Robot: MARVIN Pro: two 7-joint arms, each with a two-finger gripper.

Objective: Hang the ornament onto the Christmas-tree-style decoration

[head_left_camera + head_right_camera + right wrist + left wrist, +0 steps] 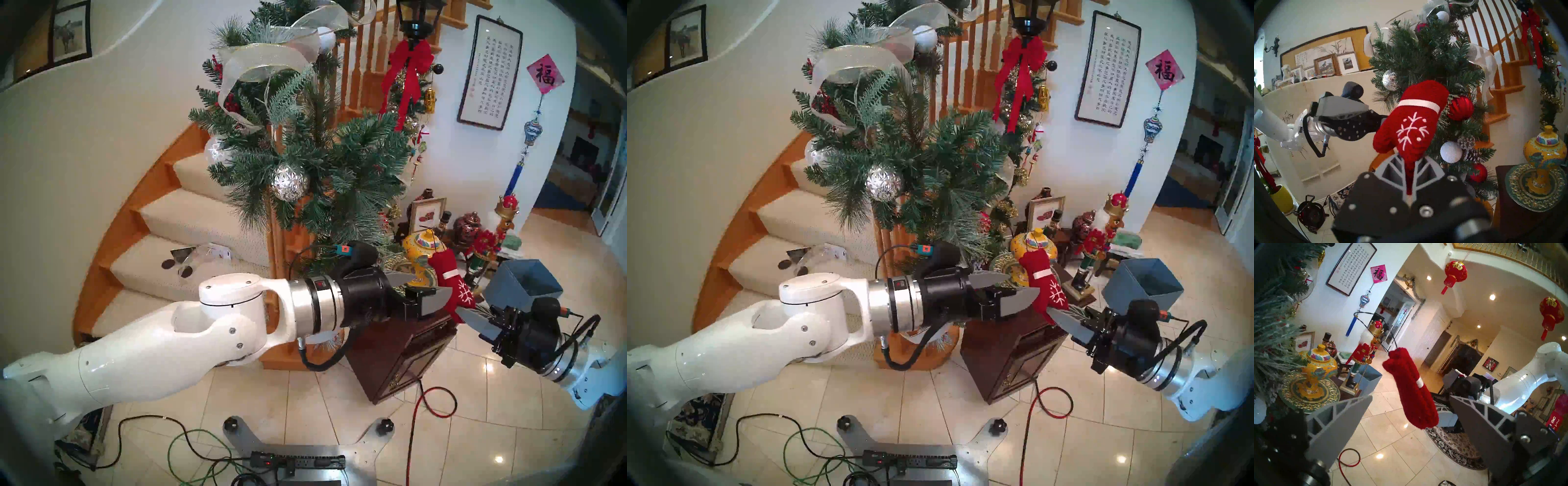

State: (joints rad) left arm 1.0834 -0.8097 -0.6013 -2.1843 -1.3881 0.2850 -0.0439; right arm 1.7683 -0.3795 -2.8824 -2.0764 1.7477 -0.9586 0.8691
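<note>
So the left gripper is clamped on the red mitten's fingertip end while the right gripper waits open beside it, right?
Wrong arms. The right gripper is clamped on the red mitten's fingertip end, as the right wrist view shows; the left gripper waits open beside it.

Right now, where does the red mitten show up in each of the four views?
Head stereo left: red mitten, right of centre.
Head stereo right: right of centre, tip in the right pincer.
Left wrist: centre, back side showing.
Right wrist: centre, snowflake facing camera.
Shared landmark: yellow lidded jar.
</note>
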